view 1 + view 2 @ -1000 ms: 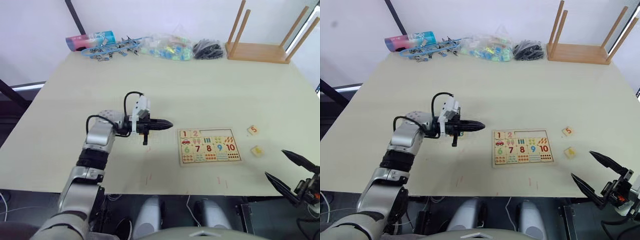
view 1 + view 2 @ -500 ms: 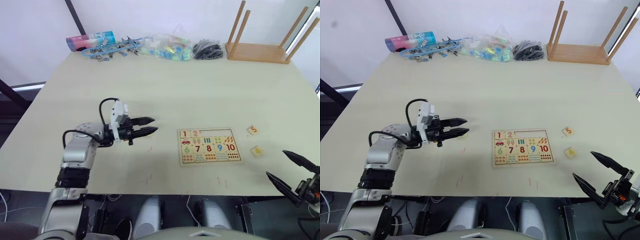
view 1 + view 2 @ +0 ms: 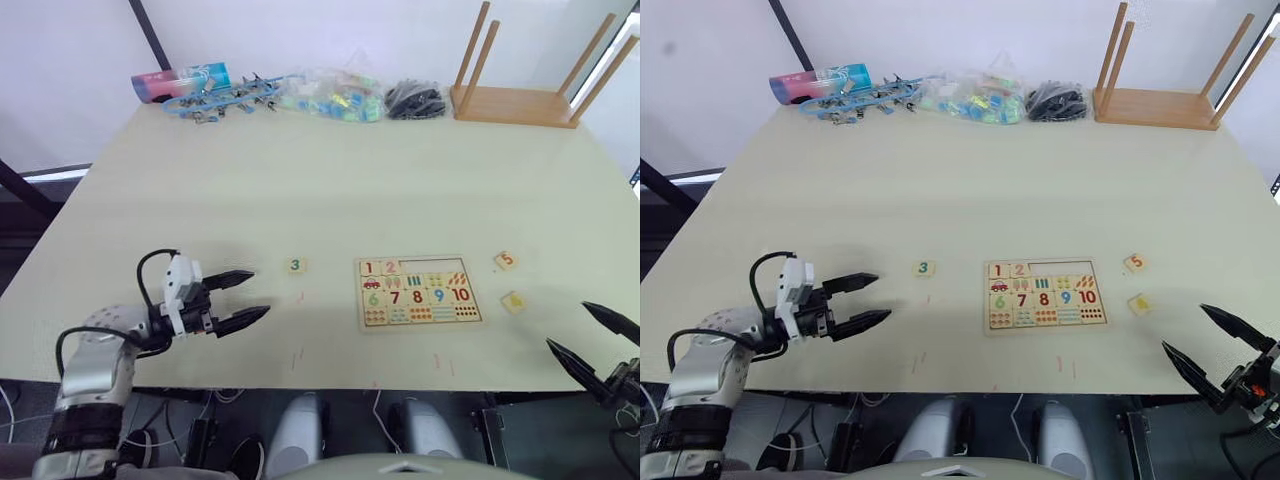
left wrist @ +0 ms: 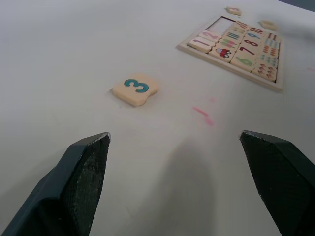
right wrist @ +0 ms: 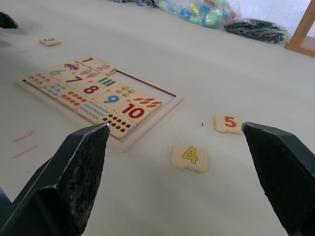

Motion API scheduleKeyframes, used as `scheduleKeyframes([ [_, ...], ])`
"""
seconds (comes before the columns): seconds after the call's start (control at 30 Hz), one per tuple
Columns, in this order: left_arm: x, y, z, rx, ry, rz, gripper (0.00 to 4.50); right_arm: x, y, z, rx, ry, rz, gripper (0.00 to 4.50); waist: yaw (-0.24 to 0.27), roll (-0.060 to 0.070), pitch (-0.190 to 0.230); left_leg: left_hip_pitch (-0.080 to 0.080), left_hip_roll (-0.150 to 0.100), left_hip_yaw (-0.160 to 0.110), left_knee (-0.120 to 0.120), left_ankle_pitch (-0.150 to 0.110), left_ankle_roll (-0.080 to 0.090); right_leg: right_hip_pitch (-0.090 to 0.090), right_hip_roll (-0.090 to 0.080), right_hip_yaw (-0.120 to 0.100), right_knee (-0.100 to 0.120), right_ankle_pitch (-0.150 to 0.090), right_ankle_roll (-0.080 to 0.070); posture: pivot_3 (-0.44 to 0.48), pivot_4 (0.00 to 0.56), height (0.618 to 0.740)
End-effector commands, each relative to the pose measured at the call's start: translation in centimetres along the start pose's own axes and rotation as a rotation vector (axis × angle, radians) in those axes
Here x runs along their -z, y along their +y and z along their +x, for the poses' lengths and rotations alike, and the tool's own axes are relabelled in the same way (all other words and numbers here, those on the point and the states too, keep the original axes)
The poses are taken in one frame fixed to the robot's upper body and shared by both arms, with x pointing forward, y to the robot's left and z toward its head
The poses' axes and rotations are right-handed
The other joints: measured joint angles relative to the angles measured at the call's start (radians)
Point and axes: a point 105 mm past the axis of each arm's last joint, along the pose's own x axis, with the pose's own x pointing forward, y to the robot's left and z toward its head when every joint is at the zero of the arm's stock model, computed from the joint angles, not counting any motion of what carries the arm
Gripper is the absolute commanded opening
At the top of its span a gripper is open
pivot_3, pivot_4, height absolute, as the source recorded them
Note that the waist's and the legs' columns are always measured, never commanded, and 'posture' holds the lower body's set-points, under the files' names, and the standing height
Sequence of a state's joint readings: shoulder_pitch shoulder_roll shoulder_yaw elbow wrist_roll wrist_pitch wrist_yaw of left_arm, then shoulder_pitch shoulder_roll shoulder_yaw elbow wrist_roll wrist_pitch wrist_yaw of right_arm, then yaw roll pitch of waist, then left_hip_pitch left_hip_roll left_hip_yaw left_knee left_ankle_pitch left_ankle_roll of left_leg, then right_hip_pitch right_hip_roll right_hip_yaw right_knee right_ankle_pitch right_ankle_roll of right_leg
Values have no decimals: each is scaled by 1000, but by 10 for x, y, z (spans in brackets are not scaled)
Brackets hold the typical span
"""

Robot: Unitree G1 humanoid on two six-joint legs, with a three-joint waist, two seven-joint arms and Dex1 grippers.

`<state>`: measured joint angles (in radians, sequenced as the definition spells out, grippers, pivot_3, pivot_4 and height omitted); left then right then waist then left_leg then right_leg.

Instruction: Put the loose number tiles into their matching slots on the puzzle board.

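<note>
The puzzle board [image 3: 372, 322] lies flat right of centre, with tiles 1 and 2 seated in its upper row and the remaining slots [image 3: 441, 266] of that row empty. A loose green 3 tile [image 3: 294, 265] lies on the table left of the board. Off the board's right side lie the red 5 tile [image 3: 506, 260] and the yellow 4 tile [image 3: 514, 300]. My left gripper [image 3: 258, 292] is open and empty, a short way left of the 3 tile [image 4: 135, 88]. My right gripper [image 3: 567, 325] is open and empty at the front right, near the 4 tile [image 5: 190, 157].
An upturned wooden stool [image 3: 530, 100] stands at the back right. Along the back edge lie bags of small parts [image 3: 330, 95], a dark bundle [image 3: 415, 97], blue clips [image 3: 220, 100] and a colourful canister [image 3: 180, 80]. Faint red marks [image 3: 297, 355] dot the front of the table.
My left gripper has opened and drawn back to the left and toward the front edge. The 3 tile now lies alone on the table. The right gripper has barely moved.
</note>
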<state>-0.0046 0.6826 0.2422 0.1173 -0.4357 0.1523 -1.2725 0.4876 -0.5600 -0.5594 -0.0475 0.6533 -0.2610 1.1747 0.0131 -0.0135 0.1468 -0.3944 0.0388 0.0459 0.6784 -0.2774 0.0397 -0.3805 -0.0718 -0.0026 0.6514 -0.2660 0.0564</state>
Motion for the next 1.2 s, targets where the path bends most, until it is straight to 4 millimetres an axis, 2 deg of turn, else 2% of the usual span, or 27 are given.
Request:
scheduleKeyframes([
  [0.03, -11, 0, -10, -48, -30, 51, 4443, -2, -8, -6, 22, 16, -2, 4500, 1, 0, 0, 0, 0, 0, 0, 0, 0, 0, 0, 0, 0, 0, 0, 0, 150, 737],
  [0.27, -10, -5, -13, -69, -33, 49, 4443, 2, -13, -8, 30, 29, 13, 4500, 1, 0, 0, 0, 0, 0, -1, 0, 0, 0, -7, -1, -1, 0, -1, 0, 150, 737],
  [0.6, -12, -6, -16, -76, -32, 58, 4443, 5, -13, -5, 21, 30, 25, 4500, 1, 0, 0, 0, 0, 0, -2, 0, 0, 0, -8, -2, -2, 0, -1, 0, 150, 737],
  [1.07, -11, -3, -18, -73, -22, 70, 4443, 3, -11, -6, 17, 18, 28, 4500, 0, 0, 0, 0, 0, 0, -3, 0, 0, 0, -8, -2, -4, 0, -1, 0, 150, 737],
  [1.2, -14, 4, -16, -67, -15, 91, 4443, 2, -10, -5, 10, 16, 26, 4500, 1, 0, 0, 0, 0, 1, -3, 0, 0, 0, -8, -2, -4, 0, -1, 0, 150, 737],
])
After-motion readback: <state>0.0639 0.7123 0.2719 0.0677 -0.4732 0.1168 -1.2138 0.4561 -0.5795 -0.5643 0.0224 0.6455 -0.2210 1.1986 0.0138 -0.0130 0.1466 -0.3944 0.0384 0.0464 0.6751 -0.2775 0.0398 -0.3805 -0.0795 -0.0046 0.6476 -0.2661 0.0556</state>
